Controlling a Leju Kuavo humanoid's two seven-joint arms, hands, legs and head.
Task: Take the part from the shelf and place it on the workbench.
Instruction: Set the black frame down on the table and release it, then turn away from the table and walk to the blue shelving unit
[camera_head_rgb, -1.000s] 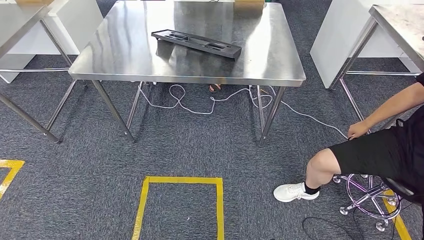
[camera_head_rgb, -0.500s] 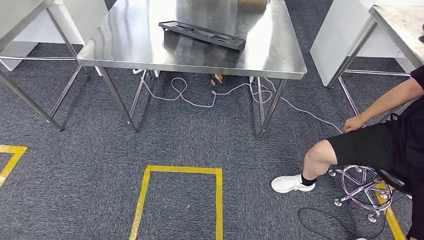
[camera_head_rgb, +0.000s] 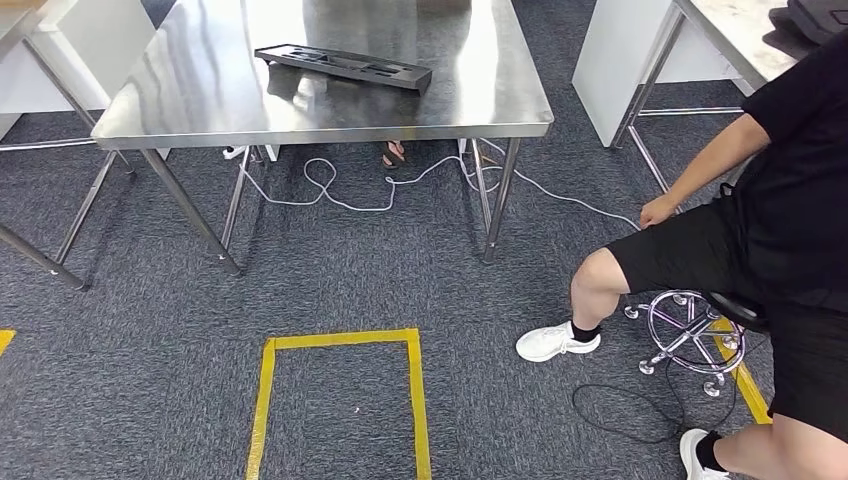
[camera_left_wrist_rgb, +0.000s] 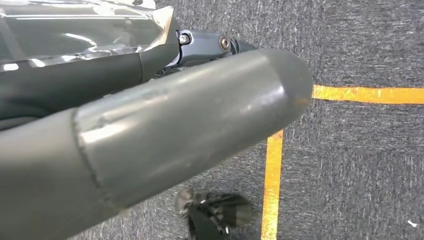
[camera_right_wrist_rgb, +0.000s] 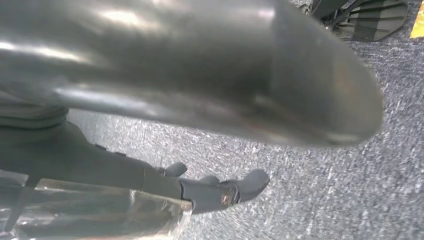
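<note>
The long black tray-like part (camera_head_rgb: 345, 67) lies flat on the steel workbench (camera_head_rgb: 200, 105), towards its far middle, in the head view. My left hand (camera_left_wrist_rgb: 190, 125) hangs above the grey carpet, its thick grey thumb stretched out and its dark fingers (camera_left_wrist_rgb: 205, 44) straight, with nothing in it. My right hand (camera_right_wrist_rgb: 200, 100) hangs over the carpet as well, thumb extended and dark fingers (camera_right_wrist_rgb: 220, 190) apart, holding nothing. Both hands are far from the part.
A person (camera_head_rgb: 770, 220) sits on a chrome wheeled stool (camera_head_rgb: 690, 335) at the right, one foot stretched towards a yellow tape square (camera_head_rgb: 340, 342) on the floor. A white cable (camera_head_rgb: 350, 195) trails under the workbench and a black cable (camera_head_rgb: 640, 410) loops near the stool. More steel tables (camera_head_rgb: 720, 30) flank the workbench.
The whole picture has shifted left and slightly up, so the camera has turned to the right. More of the seated person shows now. The part still lies on the workbench.
</note>
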